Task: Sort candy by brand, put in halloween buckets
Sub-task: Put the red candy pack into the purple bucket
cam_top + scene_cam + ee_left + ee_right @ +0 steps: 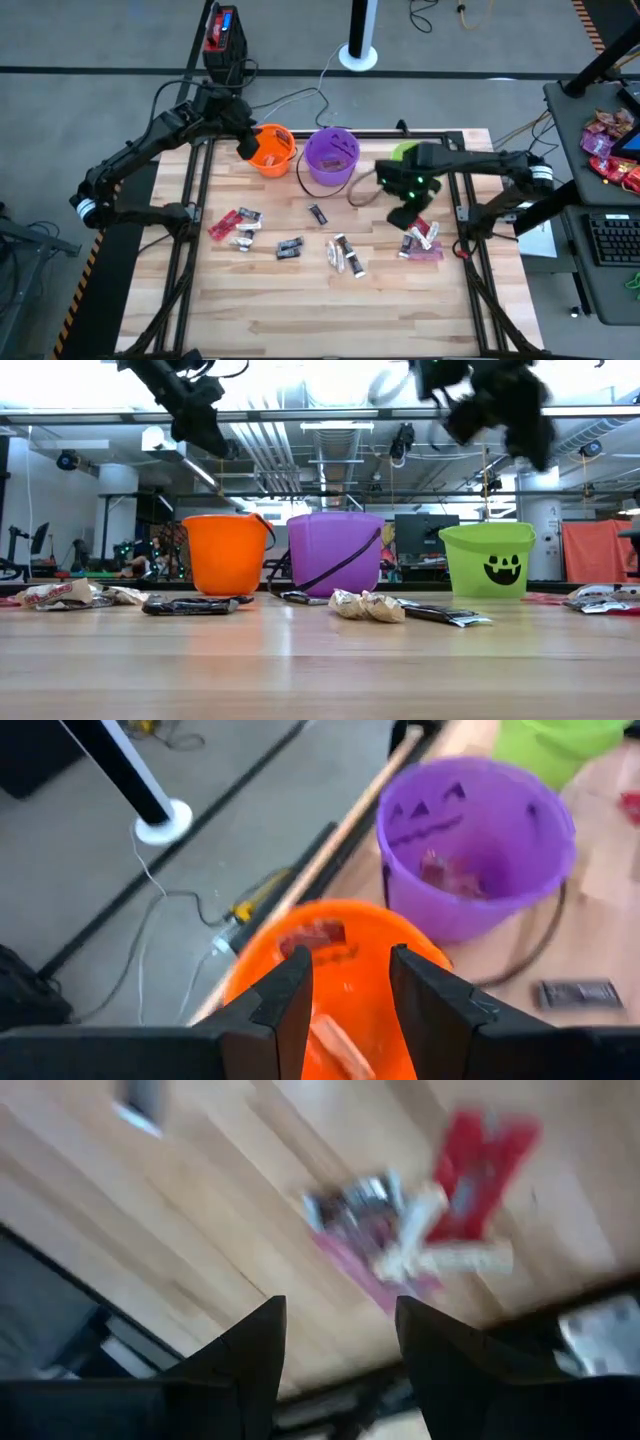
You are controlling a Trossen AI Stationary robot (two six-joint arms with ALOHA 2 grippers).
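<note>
The left gripper (pixel 345 990) is held open and empty over the orange bucket (pixel 272 149), where candy (pixel 318 937) is seen inside. Beside that bucket, past the purple bucket (pixel 331 155), the right gripper (pixel 335 1345) is spread open, empty, above a candy cluster (pixel 421 241).

Even, bright light falls from above on the bench (pixel 330 300), and only faint, soft shadows are cast beside the candy (pixel 345 255). In the low view strong glare is seen from ceiling lights behind the buckets (pixel 335 552), so the arms are reduced to dark silhouettes; the right gripper (pixel 500 405) is smeared by motion blur. The right wrist view is heavily blurred throughout. The left wrist view is soft, with the orange bucket (pixel 340 955) out of focus.
</note>
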